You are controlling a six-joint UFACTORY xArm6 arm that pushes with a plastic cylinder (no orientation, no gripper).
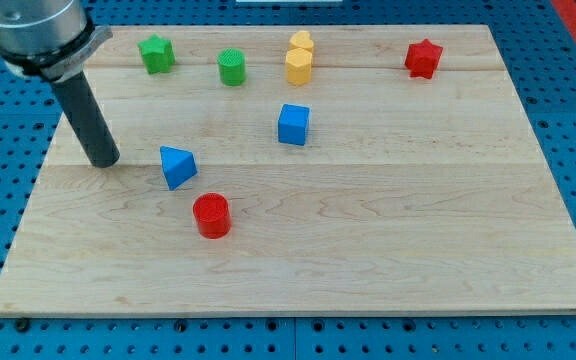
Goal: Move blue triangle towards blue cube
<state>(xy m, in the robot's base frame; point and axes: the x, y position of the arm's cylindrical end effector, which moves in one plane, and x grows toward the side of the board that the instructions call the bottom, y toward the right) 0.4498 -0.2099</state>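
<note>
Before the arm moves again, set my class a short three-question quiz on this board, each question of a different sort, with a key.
1. True or false: my tip touches the blue triangle.
2. Multiple choice: which block lies nearest the blue triangle? A) red star B) red cylinder C) green cylinder
3. Fill in: from the blue triangle, the blue cube lies toward the view's ____ and slightly up.

Key
1. False: the tip stands apart, at the triangle's left in the view.
2. B: the red cylinder sits just below and to the right of it.
3. Right.
</note>
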